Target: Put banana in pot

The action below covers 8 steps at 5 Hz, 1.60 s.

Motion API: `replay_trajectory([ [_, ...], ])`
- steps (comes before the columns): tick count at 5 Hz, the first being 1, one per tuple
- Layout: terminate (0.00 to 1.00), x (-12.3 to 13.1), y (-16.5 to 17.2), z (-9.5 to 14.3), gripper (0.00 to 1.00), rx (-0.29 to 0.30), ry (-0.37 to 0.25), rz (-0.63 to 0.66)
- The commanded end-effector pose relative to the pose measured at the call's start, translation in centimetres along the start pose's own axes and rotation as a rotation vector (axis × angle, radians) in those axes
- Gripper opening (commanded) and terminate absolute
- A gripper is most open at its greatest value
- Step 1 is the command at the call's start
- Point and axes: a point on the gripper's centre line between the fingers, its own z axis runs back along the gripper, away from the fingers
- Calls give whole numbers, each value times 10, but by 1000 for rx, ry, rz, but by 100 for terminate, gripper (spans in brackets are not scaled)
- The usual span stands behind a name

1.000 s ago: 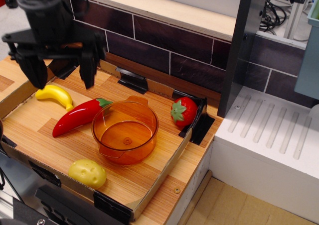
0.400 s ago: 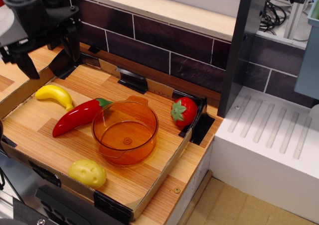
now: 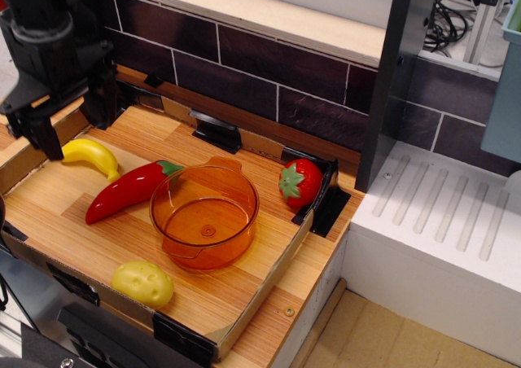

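Gripper (image 3: 75,118) at upper left of frame, black, hanging over the left end of the worktop (image 3: 203,299). Its two fingers (image 3: 47,137) are spread wide and point down; nothing between them. One finger tip sits at the far left edge, just left of the banana's end; the other is up and to the right near the back wall, above the banana. Cannot tell whether the left finger touches the banana or only overlaps it in view.

Banana (image 3: 92,156) lies flat on the wood at left of frame, just below the gripper, curved, yellow, glossy. Its right end comes near the middle of the pepper (image 3: 129,190). Pepper is red with a green stem, lying diagonally, stem end up and to the right, close to the pot's rim.

Pot (image 3: 204,216) in the centre of the wood tray, upright, translucent orange, nothing inside. One handle shows at the rear rim, one at the front.

Potato (image 3: 142,283) at lower left of centre, lumpy yellow, near the tray's front edge, just beside the pot's base. Strawberry (image 3: 299,183) right of centre, against the tray's right corner, apart from the pot.

Banana and pot are apart, with the pepper between them.
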Motion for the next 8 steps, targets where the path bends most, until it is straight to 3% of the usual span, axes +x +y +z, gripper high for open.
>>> replay_trajectory([
  [1, 0, 17, -5, -14, 100, -38, -22, 100],
  [4, 0, 16, -9, -45, 100, 4, -50, 86],
  [5, 0, 13, -7, -43, 0, -14, -27, 52],
  [8, 0, 4, -15, -3, 0, -60, -18, 59],
])
